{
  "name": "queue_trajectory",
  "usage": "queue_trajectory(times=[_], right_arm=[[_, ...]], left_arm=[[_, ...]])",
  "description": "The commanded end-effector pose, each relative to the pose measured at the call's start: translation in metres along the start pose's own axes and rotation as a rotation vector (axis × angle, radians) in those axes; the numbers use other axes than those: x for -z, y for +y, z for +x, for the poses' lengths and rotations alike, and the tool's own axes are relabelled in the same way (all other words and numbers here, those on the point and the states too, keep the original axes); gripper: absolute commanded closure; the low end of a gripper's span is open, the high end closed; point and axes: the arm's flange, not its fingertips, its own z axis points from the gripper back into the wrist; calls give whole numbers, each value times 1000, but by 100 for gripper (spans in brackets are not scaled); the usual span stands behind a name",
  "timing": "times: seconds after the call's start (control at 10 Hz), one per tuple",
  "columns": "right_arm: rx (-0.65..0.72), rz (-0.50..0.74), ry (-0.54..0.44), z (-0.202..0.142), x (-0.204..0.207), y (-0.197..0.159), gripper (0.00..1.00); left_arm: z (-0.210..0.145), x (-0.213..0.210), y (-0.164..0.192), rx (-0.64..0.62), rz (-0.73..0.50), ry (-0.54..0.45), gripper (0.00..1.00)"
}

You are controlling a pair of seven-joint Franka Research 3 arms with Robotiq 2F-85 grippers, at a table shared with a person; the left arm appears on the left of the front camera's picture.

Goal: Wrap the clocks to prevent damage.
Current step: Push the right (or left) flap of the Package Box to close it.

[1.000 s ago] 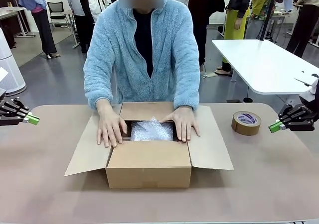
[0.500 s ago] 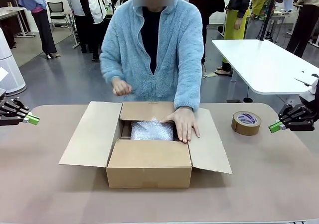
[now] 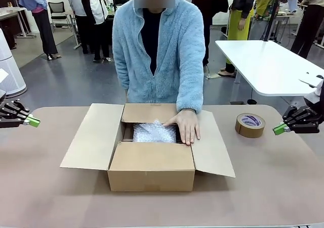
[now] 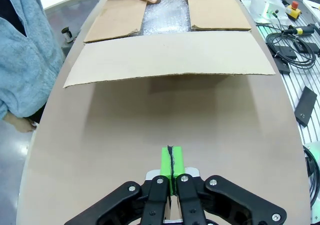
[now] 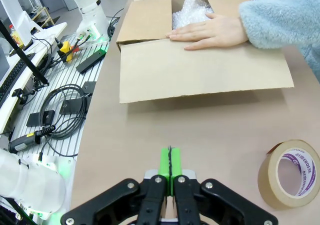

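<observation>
Clocks (image 3: 154,133) were not in my jaws: the left jaws were shut on nothing, green pads (image 4: 166,164) pressed together low over bare surface (image 4: 150,130) at my left edge, and the right jaws were likewise closed and empty at the right edge, both well apart from the work. Near the right jaws lay the brown tape roll (image 3: 250,125), flat between them and the cardboard box (image 3: 152,172) at the middle. The box stood with its side flaps folded out and the other two folded in, and the clocks showed inside as a whitish bundle in clear bubble wrap; how many it held I could not tell. The person (image 3: 159,50) across from me had one hand (image 3: 186,126) flat on the right-hand flap, fingertips at the rim of the opening, just beside the bundle. I judged the wrapping itself done and the packing in hand. The next move called for folding the side flaps in and taping them: my right jaws would need to open for the tape roll, and the hand would need to come off the flap first. The surface was a plain brownish top with rounded corners. Past it lay a grey floor, a white table (image 3: 268,61) to the right, and other people standing about; along my own side ran black cables (image 5: 60,102).
</observation>
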Motion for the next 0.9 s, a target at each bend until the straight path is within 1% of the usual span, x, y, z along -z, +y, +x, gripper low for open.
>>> queue_trajectory(times=[0.0, 0.2, 0.4, 0.5, 0.6, 0.7, 0.8], right_arm=[[-11, 6, -11, -2, 1, 1, 99], [-11, 6, -11, -2, 1, 1, 99], [-11, 6, -11, -2, 1, 1, 99], [-11, 6, -11, -2, 1, 1, 99], [-11, 6, -11, -2, 1, 1, 99], [-11, 6, -11, -2, 1, 1, 99], [-11, 6, -11, -2, 1, 1, 99]], left_arm=[[2, 0, -2, 6, 16, -6, 99], [0, 0, 0, 0, 0, 0, 99], [-18, 40, 16, 11, -106, -24, 99], [-24, 65, 8, 1, -150, -35, 99], [-25, 87, 9, 7, -192, -38, 99], [-24, 103, 13, 9, -216, -51, 99], [-25, 119, 5, 18, -222, -74, 99]])
